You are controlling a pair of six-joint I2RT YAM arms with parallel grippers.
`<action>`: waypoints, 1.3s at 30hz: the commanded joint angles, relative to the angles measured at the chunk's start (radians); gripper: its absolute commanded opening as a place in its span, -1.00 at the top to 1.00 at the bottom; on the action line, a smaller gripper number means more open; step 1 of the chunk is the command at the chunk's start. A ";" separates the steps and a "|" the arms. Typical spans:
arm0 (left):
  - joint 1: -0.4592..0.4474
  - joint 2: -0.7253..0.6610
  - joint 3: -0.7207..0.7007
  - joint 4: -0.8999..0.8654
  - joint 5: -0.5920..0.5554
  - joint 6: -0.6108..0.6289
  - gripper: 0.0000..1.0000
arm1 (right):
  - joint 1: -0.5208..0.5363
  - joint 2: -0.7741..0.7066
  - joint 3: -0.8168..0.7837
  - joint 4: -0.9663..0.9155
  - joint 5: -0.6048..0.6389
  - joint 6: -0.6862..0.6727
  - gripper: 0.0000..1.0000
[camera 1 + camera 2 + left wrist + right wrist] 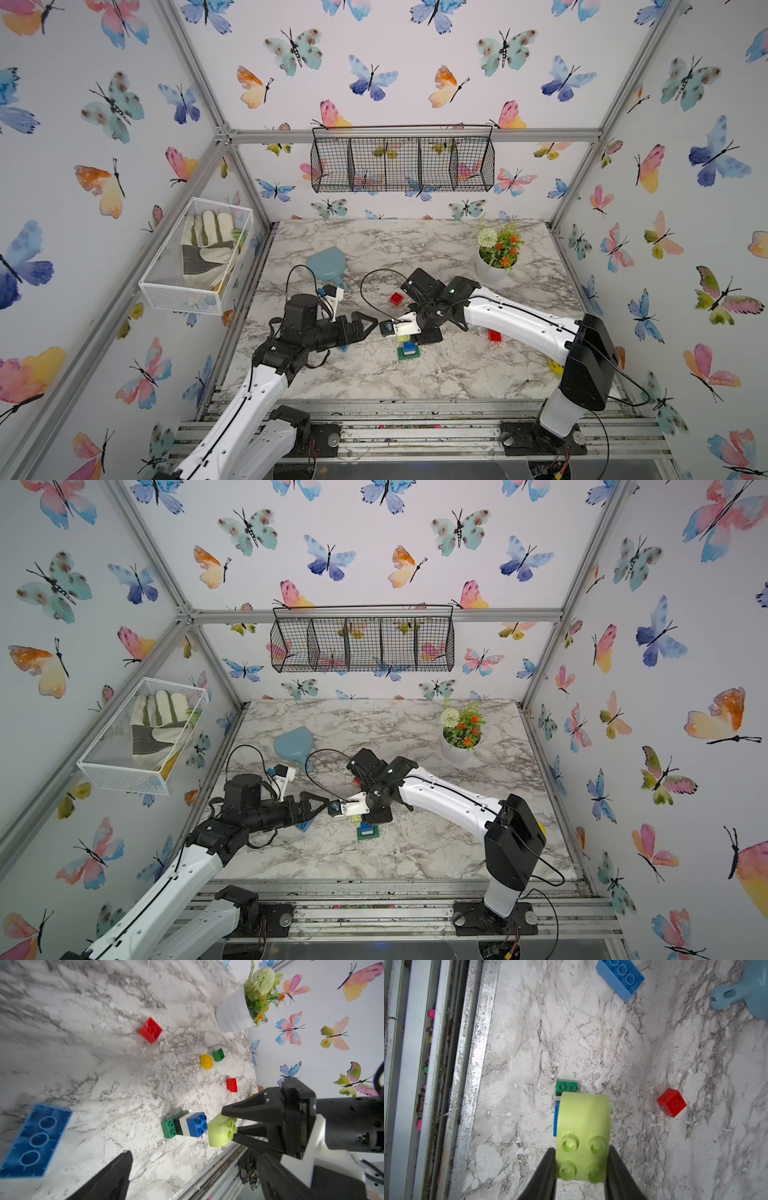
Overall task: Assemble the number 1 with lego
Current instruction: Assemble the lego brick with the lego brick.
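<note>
R tool (pixel 581 1169): jaws pressed onto two opposite sides of the lime brick (pixel 583 1126), pinching it at the studded end. Studs face the wrist cam; the rounded end points away. From the left wrist, the lime brick sits directly over the stack (pixel 185 1126), which has a green base, then black, white, and blue on top. Whether lime and blue touch cannot be told. The stack stands upright on the desk (pixel 415 382), approx. front-centre, and shows in both top views under the R tool.

L tool (pixel 368 323): fingers spread wide w/ nothing btw. them, touching no brick. Both fingers show in its own wrist view. It hangs level w/ the R tool's wrist, apart from the stack. The blue oblong brick (pixel 35 1140) lies on the desk beneath it, hollow underside showing.

Loose on desk:
- red brick (pixel 150 1030), behind the stack
- yellow brick (pixel 206 1061) and green brick (pixel 218 1055), just beside each other
- second red brick (pixel 232 1085), toward the right edge

Also present: pale blue scoop (pixel 328 264) rear left; flower pot (pixel 492 270) rear right.
</note>
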 commanded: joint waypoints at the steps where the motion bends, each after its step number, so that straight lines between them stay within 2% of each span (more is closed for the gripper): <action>1: 0.003 0.061 0.010 -0.002 0.147 -0.006 -1.00 | -0.011 0.033 0.027 -0.030 -0.007 -0.042 0.96; 8: -0.001 0.177 -0.027 0.088 0.257 -0.003 -0.81 | -0.025 0.066 0.039 -0.042 -0.081 -0.045 0.96; 23: -0.079 0.385 -0.010 0.180 0.279 0.044 -0.66 | -0.032 0.106 0.048 -0.026 -0.047 -0.035 0.96; 30: -0.087 0.446 0.005 0.243 0.297 0.031 -0.59 | -0.032 0.102 0.034 -0.027 -0.058 -0.036 0.96; 39: -0.108 0.495 0.024 0.305 0.312 0.006 -0.60 | -0.031 0.094 0.044 -0.029 -0.078 -0.031 0.96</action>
